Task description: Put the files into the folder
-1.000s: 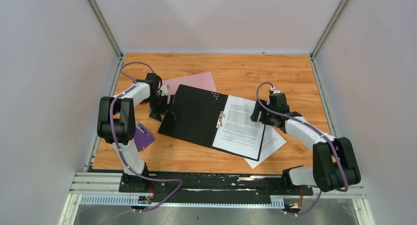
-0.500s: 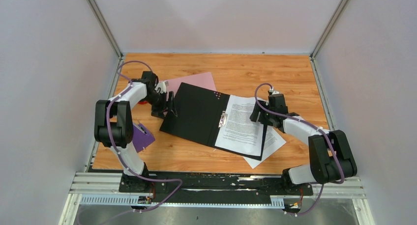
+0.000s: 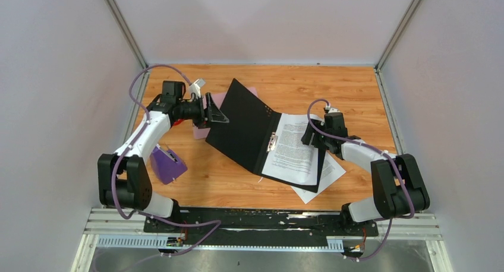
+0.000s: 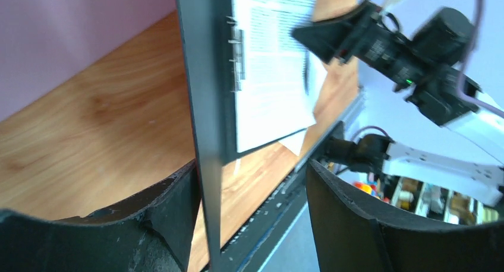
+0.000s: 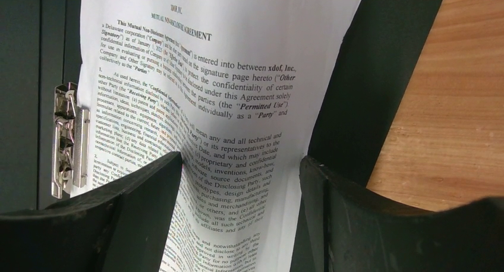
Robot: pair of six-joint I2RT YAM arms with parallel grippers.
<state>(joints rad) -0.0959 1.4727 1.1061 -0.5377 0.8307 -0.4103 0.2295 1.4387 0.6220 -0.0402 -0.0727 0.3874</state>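
A black folder (image 3: 243, 129) lies open mid-table with a metal clip (image 3: 268, 143) at its spine. One printed white sheet (image 3: 294, 150) lies on its right half. A second sheet (image 3: 330, 174) sticks out from under the folder's right edge. My left gripper (image 3: 217, 113) is open, and the left cover's edge (image 4: 202, 106) stands between its fingers (image 4: 249, 183), against the left one, tilted up off the table. My right gripper (image 3: 310, 136) is open over the sheet's right part. In the right wrist view the sheet (image 5: 226, 94) buckles upward between the fingers (image 5: 238, 171).
A pink sheet (image 3: 217, 98) lies under and behind the raised cover. A purple object (image 3: 166, 164) sits at the left near my left arm. Grey walls close the table on three sides. The right arm (image 4: 416, 52) shows across the folder in the left wrist view.
My left gripper has risen and swung toward the back, and the folder's left cover has gone from flat to steeply tilted up toward the right. My right gripper has hardly moved.
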